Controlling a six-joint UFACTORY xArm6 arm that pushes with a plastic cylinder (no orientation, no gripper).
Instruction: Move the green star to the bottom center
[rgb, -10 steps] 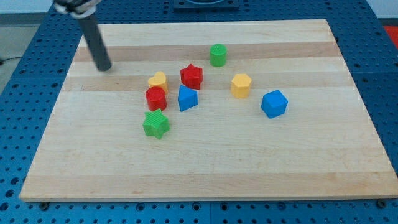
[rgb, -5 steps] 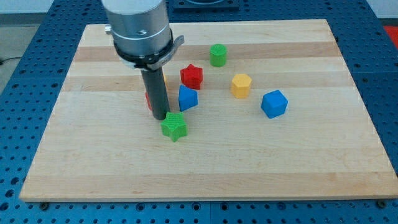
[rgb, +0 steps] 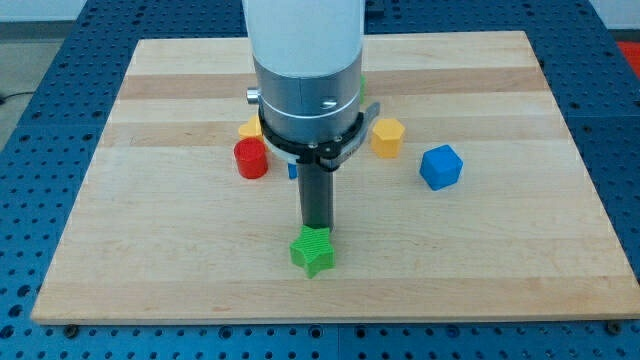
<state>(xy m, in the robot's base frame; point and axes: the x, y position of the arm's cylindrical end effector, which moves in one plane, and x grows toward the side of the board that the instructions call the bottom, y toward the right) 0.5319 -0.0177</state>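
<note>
The green star lies on the wooden board near the view's bottom, a little left of centre. My tip stands just above the star, at its upper edge, touching or nearly touching it. The rod and the arm's grey body rise from there and hide the middle of the board.
A red cylinder and a yellow block sit left of the arm. A yellow hexagon block and a blue cube sit to its right. A sliver of a blue block shows beside the rod. The red star and green cylinder are hidden.
My tip has swept from the board's upper left down to the bottom middle, pushing the green star down and to the right. The arm now covers the red star and green cylinder.
</note>
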